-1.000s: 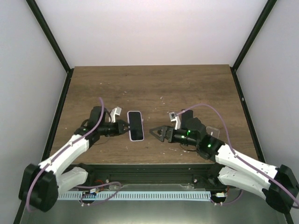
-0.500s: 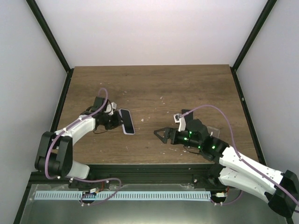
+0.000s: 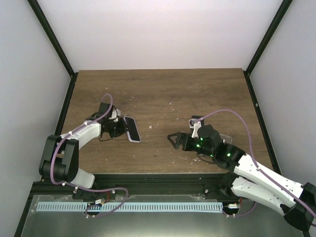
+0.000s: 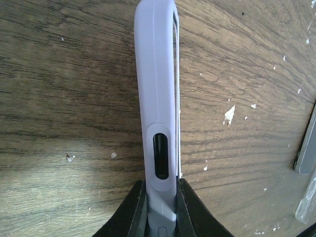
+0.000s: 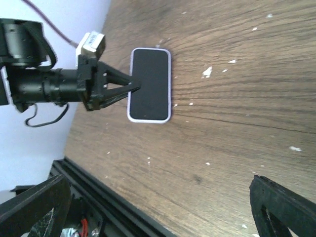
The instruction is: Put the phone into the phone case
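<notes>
Between the tips of my left tool (image 3: 123,129): the phone (image 5: 149,84) is clamped, pinched on one long side near its middle. It stands on edge with its dark screen turned toward my other arm.
Out to the right: my right tool (image 3: 174,141) hangs with its fingers spread wide and nothing in them. It is well apart from the phone, over the bare counter (image 3: 163,89).
Where the phone is: over the left-centre of the counter, in my grip, with a lilac rim running all round it.
Risk, slip: I hold only a thin strip of one side. I judge the phone could swing or drop out if I turn the wrist fast.
Risk, meeting: if my right tool comes in while the phone is tilted, a finger could strike the screen and knock it loose.
Hard to make out: whether the lilac rim is the phone case already on or the phone's own body.
Hidden: a clear piece (image 3: 226,138) by my right arm is half covered. It may be a case, but I cannot say.
Unclear: whether the phone's lower edge touches the counter.
</notes>
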Action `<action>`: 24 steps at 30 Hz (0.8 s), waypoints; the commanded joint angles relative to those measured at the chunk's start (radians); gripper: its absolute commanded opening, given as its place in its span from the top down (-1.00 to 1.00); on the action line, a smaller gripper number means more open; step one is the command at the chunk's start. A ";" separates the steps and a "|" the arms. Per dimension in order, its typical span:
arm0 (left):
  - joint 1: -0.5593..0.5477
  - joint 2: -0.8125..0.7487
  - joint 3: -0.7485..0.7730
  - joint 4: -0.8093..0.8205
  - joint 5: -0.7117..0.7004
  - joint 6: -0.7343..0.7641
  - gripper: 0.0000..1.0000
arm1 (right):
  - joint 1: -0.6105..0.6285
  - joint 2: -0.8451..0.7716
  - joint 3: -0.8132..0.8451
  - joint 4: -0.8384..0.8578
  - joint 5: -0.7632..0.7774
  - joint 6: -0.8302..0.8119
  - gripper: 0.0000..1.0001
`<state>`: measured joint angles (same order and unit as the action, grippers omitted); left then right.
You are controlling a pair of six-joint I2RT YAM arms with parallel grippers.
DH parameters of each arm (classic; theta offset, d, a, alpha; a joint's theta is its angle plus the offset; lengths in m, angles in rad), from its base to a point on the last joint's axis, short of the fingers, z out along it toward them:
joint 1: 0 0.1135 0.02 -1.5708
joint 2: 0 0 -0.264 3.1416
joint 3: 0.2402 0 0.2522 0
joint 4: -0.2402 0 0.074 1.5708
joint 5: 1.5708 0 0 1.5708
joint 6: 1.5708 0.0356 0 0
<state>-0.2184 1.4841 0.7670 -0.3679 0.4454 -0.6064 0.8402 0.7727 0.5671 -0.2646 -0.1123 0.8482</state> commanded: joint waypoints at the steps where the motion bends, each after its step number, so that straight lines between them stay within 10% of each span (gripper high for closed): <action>1: 0.000 0.002 -0.019 -0.010 -0.063 0.008 0.63 | 0.000 0.015 0.074 -0.143 0.141 0.008 -1.00; 7: 0.000 -0.077 -0.019 -0.080 -0.115 0.008 0.19 | -0.008 0.045 0.133 -0.296 0.253 0.029 -1.00; 14: 0.001 -0.245 -0.010 -0.162 -0.096 0.006 -0.93 | -0.044 0.078 0.166 -0.377 0.302 0.031 -1.00; 24: -0.002 -0.498 0.035 -0.256 0.029 0.138 -1.00 | -0.355 0.201 0.189 -0.414 0.214 -0.157 -1.00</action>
<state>-0.2176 1.0504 0.7597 -0.5713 0.3981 -0.5510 0.5770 0.9379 0.7116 -0.6369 0.1177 0.7849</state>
